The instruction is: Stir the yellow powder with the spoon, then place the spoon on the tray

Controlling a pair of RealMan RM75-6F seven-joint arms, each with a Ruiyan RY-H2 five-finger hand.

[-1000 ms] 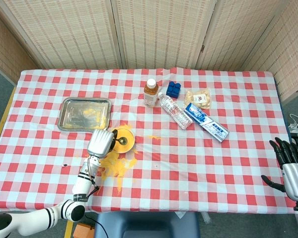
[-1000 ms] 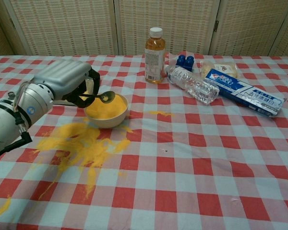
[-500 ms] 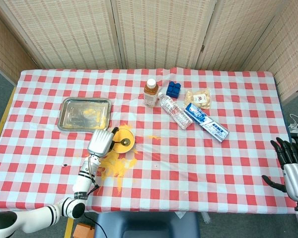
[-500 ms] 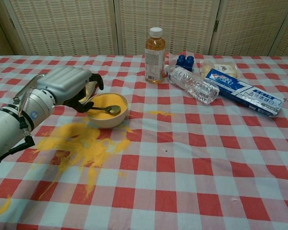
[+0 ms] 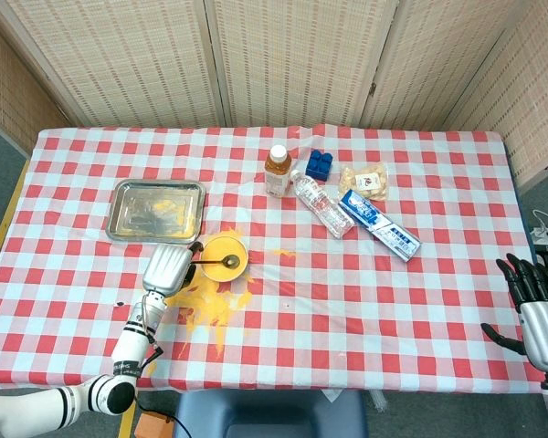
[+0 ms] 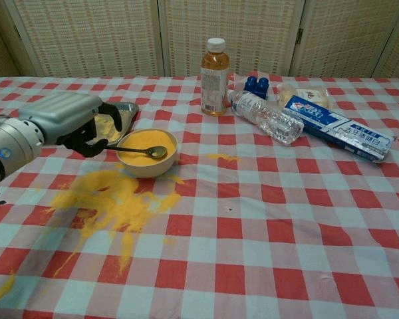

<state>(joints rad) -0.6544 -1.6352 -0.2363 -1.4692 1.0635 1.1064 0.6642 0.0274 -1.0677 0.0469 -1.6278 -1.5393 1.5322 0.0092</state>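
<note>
A white bowl (image 6: 146, 168) of yellow powder (image 6: 141, 140) stands left of the table's middle. The metal spoon (image 6: 137, 150) lies in it, its scoop on the powder and its handle sticking out over the left rim. My left hand (image 6: 61, 117) is just left of the bowl, fingers curled, with its dark fingertips at the handle's end; whether they pinch it is unclear. From the head view the spoon (image 5: 217, 263) points toward the left hand (image 5: 165, 269). The steel tray (image 5: 128, 206) lies behind the hand, dusted yellow. My right hand (image 5: 535, 310) hangs off the table's right edge, fingers spread and empty.
Spilled yellow powder (image 6: 113, 199) covers the cloth in front of the bowl. Behind and to the right are a juice bottle (image 6: 214, 66), a lying water bottle (image 6: 266, 118), blue blocks (image 5: 319, 164), a snack packet (image 5: 363, 180) and a toothpaste box (image 6: 339, 129).
The spoon came down from above the bowl into the powder. My left hand then drew back to the left along the handle while the scoop stayed put. The right hand has not moved.
</note>
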